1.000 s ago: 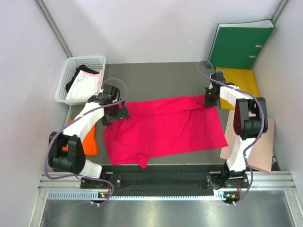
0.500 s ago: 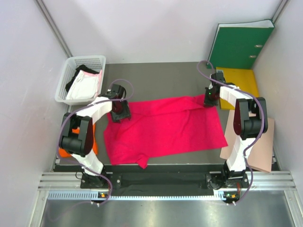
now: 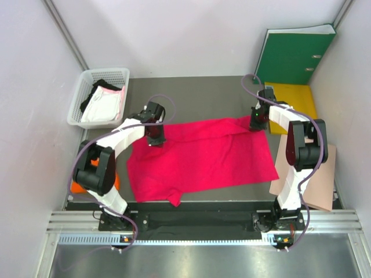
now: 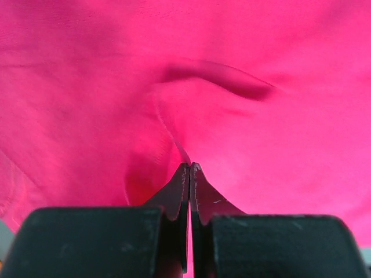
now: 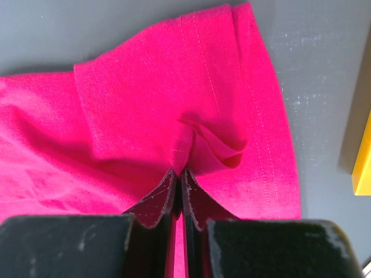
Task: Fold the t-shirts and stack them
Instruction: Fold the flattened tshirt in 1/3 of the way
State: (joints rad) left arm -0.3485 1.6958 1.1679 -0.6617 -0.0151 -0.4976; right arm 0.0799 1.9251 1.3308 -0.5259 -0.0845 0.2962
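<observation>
A large magenta-red t-shirt lies spread across the dark mat. My left gripper is at its far left corner, and in the left wrist view the gripper is shut on a pinched ridge of the t-shirt. My right gripper is at the far right sleeve. In the right wrist view the gripper is shut on a small fold of that sleeve. A folded orange t-shirt lies at the left, mostly hidden behind the left arm.
A white basket at the far left holds a whitish-pink garment and a black one. A green binder leans on the back wall above a yellow folder. A tan paper sheet lies at the right.
My left gripper has moved right onto the shirt's far left corner and has closed on the cloth. The right arm has not moved.
</observation>
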